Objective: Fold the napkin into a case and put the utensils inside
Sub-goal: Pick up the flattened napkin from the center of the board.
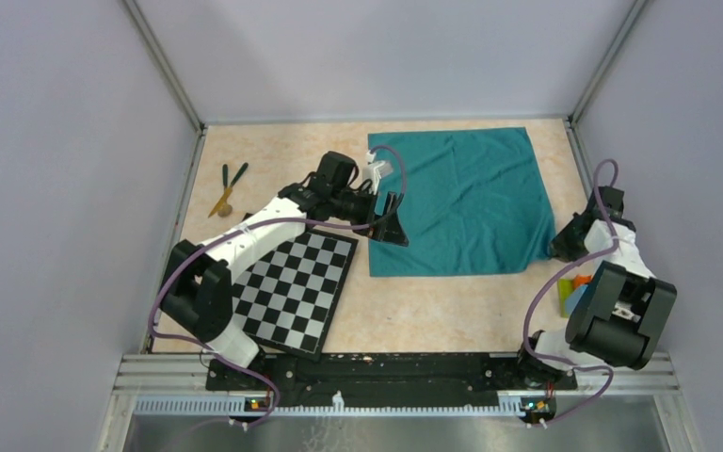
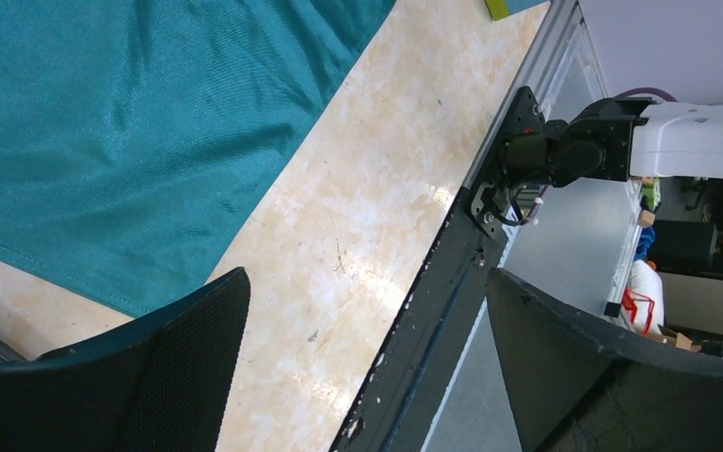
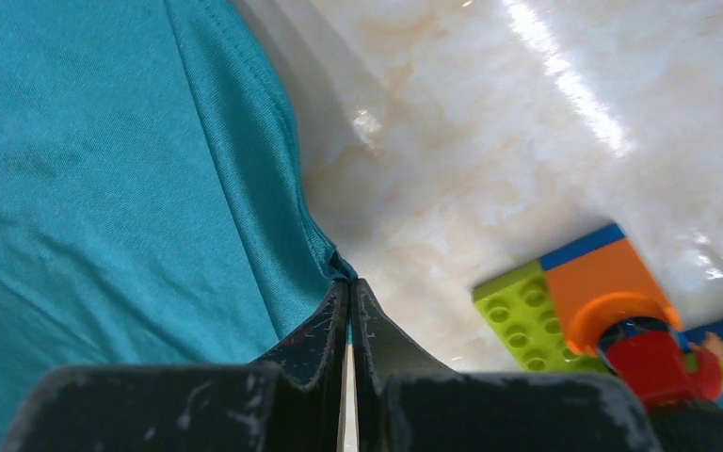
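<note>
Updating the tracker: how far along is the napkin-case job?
Done: nothing folded; the napkin lies spread open. In hand: right jaws shut on its near right corner; left jaws open by its left edge. Left: every fold, then loading the utensils, lying far left.

My left arm stretches forward and inward; my left fingers stand spread wide, holding nothing; my right arm is folded close to its base; my right fingers are pressed together, pinching the napkin at its corner.
</note>
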